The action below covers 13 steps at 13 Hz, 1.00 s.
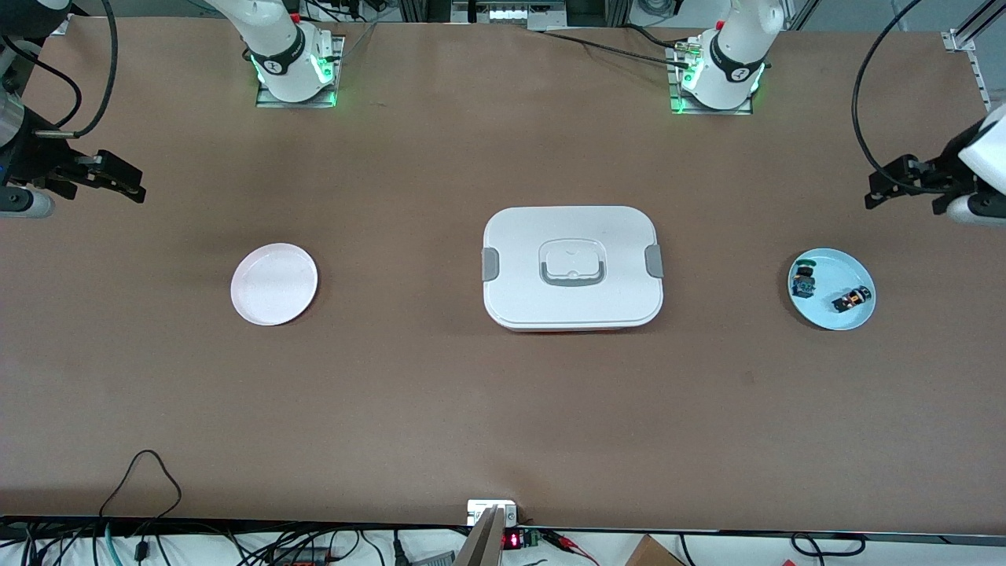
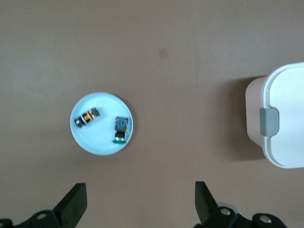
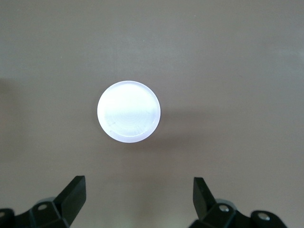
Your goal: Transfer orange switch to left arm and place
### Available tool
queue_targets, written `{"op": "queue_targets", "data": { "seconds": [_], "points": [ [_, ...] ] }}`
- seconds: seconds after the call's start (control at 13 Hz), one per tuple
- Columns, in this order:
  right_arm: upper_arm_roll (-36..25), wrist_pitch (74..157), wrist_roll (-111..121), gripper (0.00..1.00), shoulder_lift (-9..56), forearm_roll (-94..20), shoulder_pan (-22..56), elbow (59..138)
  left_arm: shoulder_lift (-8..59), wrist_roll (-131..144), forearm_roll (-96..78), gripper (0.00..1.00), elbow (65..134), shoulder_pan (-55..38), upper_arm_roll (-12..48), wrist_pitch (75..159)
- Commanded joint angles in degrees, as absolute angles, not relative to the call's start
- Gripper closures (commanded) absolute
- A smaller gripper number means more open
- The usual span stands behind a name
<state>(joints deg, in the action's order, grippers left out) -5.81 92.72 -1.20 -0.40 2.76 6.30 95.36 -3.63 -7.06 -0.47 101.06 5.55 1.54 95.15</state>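
The orange switch (image 1: 851,299) (image 2: 89,117) lies on its side on a light blue plate (image 1: 836,317) (image 2: 99,140) toward the left arm's end of the table. The white box (image 1: 519,244) (image 2: 287,118) stands shut at the table's middle. My left gripper (image 1: 884,189) (image 2: 140,187) hangs open and empty over bare table beside the blue plate. My right gripper (image 1: 130,185) (image 3: 138,181) hangs open and empty over bare table beside a pale pink plate (image 1: 273,284) (image 3: 128,111) toward the right arm's end.
A small switch with a green cap and blue body (image 1: 803,281) (image 2: 121,129) shares the blue plate with the orange one. The pink plate holds nothing. Cables and electronics line the table's edge nearest the front camera.
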Motion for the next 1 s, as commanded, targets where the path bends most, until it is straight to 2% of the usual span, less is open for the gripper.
{"op": "queue_targets", "data": {
  "seconds": [0.0, 0.54, 0.92],
  "points": [
    [-5.7, 90.7, 2.1, 0.00, 0.4, 2.6, 6.5, 93.7, -5.4, -5.2, -1.6, 0.00, 102.2, 4.8, 1.0, 94.7],
    [-5.8, 90.6, 0.9, 0.00, 0.8, 0.0, 6.2, 93.7, -4.7, -4.8, 0.3, 0.00, 102.0, 4.7, 1.4, 94.1],
    [-5.5, 91.1, 0.9, 0.00, 0.5, 0.5, 7.1, 93.7, -3.0, -3.6, 0.7, 0.00, 97.7, 4.7, 2.1, 91.1]
  ]
}}
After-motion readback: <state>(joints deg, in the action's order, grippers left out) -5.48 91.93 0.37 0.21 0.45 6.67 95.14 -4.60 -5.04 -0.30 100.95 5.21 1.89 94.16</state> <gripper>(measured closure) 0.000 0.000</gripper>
